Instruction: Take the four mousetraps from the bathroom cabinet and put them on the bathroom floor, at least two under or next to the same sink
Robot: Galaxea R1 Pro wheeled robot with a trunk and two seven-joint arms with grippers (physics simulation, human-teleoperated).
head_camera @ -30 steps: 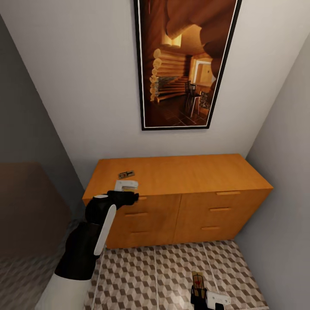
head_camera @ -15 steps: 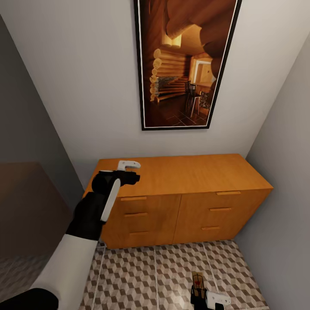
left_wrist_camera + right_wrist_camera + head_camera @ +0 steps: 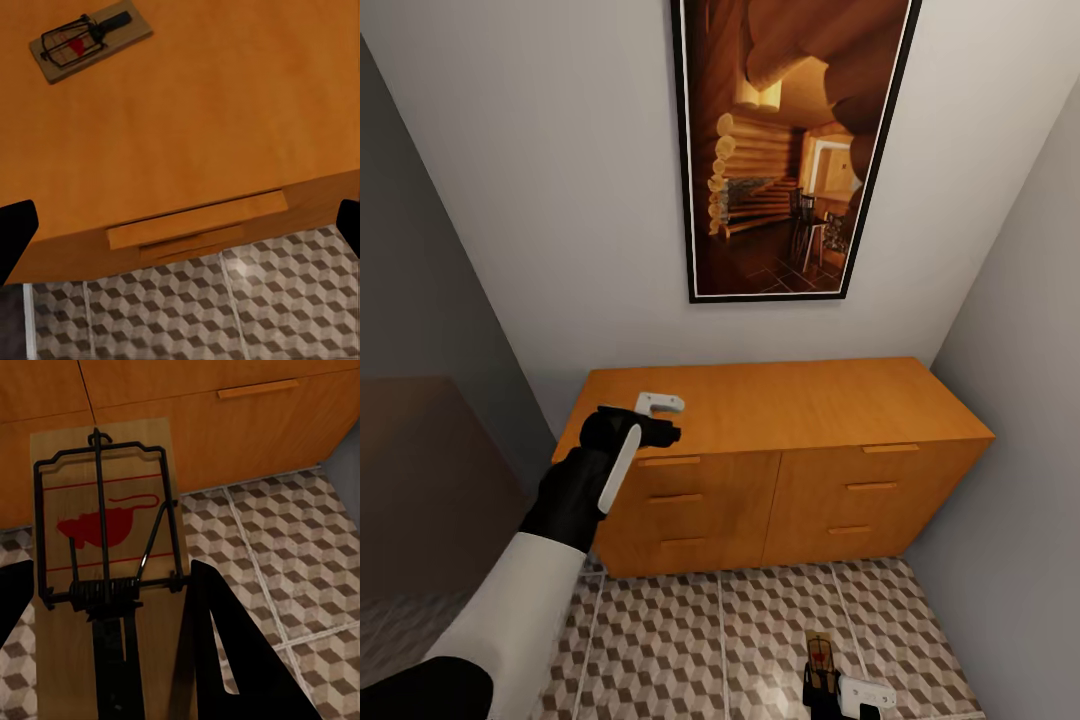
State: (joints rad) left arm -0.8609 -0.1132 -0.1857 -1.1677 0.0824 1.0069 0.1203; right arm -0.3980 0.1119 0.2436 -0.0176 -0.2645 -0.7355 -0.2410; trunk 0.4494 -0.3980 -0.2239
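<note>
- Since a second ago, the left gripper [image 3: 656, 420] has been lifted from the cabinet's front edge to above its top, covering the mousetrap [image 3: 88, 39] in the head view.
- Its jaws are spread wide with nothing between them; the trap lies flat on the cabinet [image 3: 790, 405] top, a little ahead of them.
- The right gripper [image 3: 830, 688] is clenched on a second trap [image 3: 105, 555], held well above the tiled floor [image 3: 690, 640].
- The traps are judged light, stiff boards; the wire and spring look snaggable, so the bare wooden long edges are the place to grip.
- Two traps are accounted for; the sink is out of sight, and the right fingers are cut off at the head view's edge.
</note>
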